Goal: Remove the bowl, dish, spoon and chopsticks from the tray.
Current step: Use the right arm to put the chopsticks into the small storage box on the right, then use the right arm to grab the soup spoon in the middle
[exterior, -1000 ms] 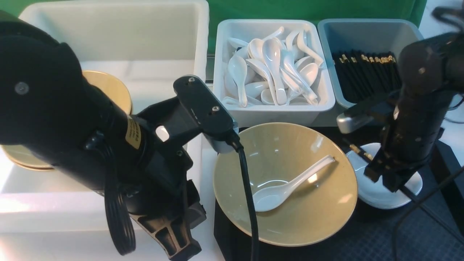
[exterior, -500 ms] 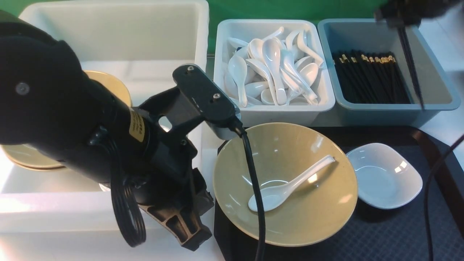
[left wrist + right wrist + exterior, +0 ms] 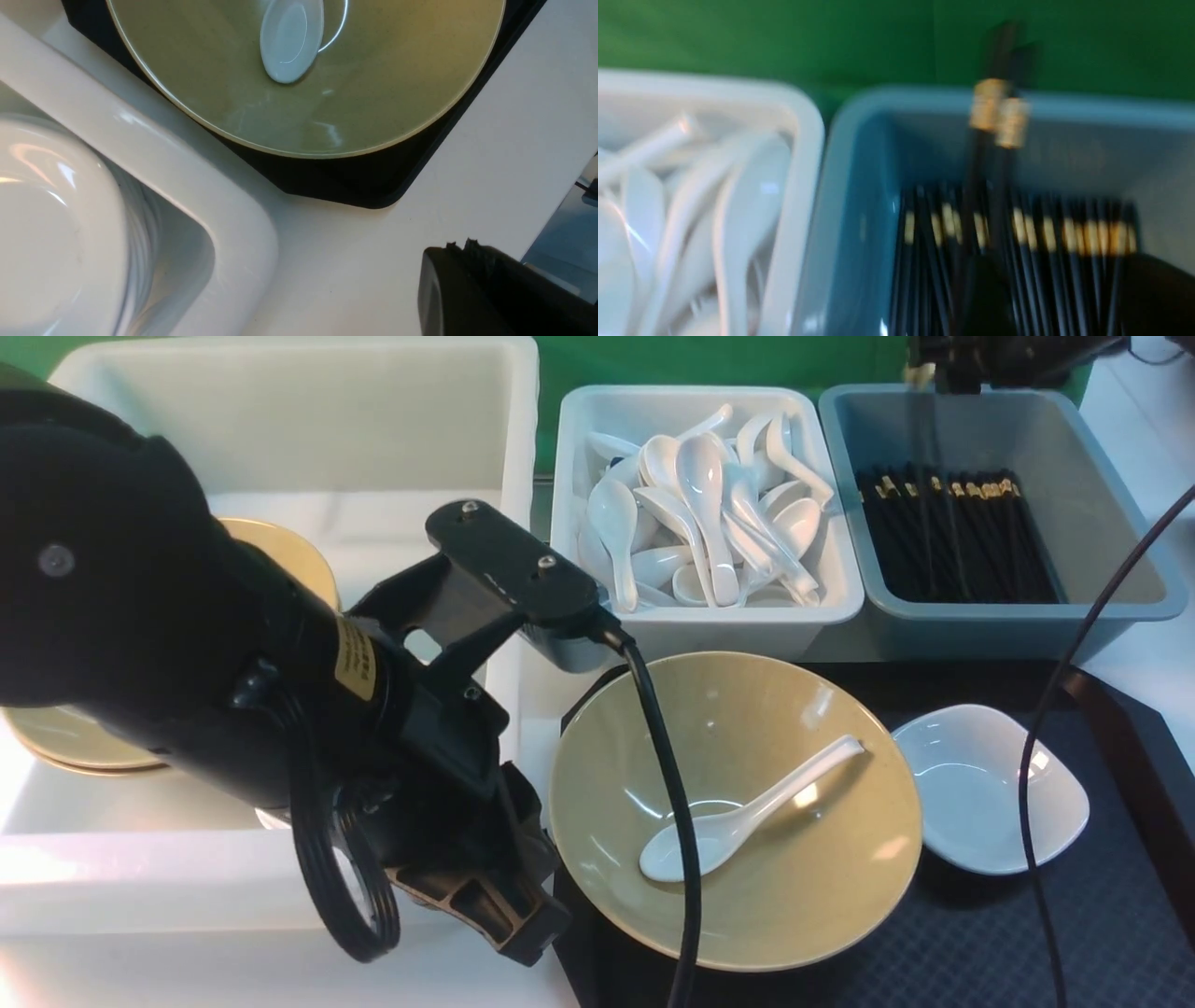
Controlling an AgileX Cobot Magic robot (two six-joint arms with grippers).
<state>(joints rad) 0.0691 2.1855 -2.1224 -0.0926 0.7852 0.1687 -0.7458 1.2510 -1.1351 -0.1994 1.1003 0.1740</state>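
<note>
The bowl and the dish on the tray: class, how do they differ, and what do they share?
The bowl is mustard-tan; the dish is white. The bowl is round and far wider; the dish is a small rounded square. The bowl holds a spoon; the dish is empty. Both are glossy and sit on the black tray.

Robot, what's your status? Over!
Left gripper shut beside bowl. Right gripper open over blue-grey bin, chopsticks lying there. Spoon in bowl, dish beside, on tray. Nothing blocking.

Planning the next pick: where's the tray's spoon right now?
Front view, centre: the spoon lies inside the tan bowl on the black tray, its handle pointing toward the white dish on the robot's right.
</note>
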